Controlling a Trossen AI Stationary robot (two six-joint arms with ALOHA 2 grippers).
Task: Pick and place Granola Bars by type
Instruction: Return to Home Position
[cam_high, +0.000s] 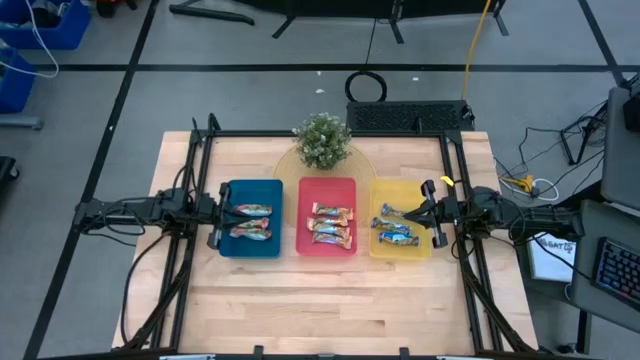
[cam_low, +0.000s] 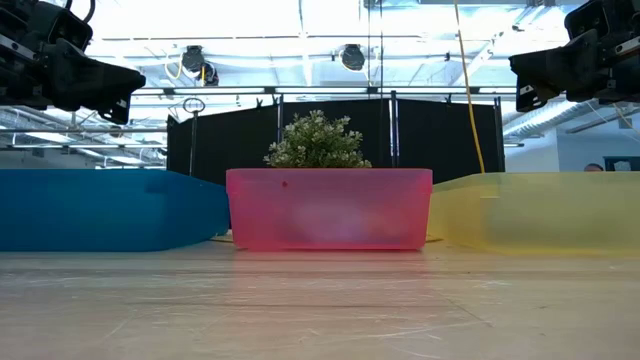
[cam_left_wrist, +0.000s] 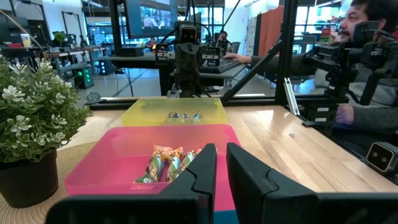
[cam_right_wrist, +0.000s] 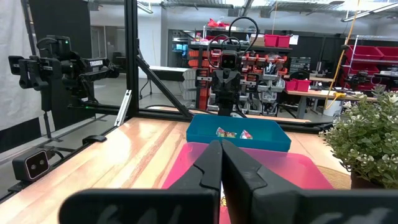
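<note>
Three greenish-red granola bars (cam_high: 250, 221) lie in the blue tray (cam_high: 232, 245). Four tan-gold bars (cam_high: 331, 226) lie in the red tray (cam_high: 305, 245), and also show in the left wrist view (cam_left_wrist: 166, 165). Blue-white bars (cam_high: 394, 226) lie in the yellow tray (cam_high: 418, 250). My left gripper (cam_high: 224, 214) hangs over the blue tray's left edge, fingers (cam_left_wrist: 205, 171) close together and empty. My right gripper (cam_high: 428, 214) hangs over the yellow tray's right part, shut and empty (cam_right_wrist: 221, 163). In the low view both arms stay high above the trays.
A small potted plant (cam_high: 322, 140) stands behind the red tray on a round mat. A black frame (cam_high: 195, 140) runs along the table's sides. A person (cam_left_wrist: 367, 43) sits beyond the table's right side. Bare wood lies in front of the trays (cam_high: 320, 300).
</note>
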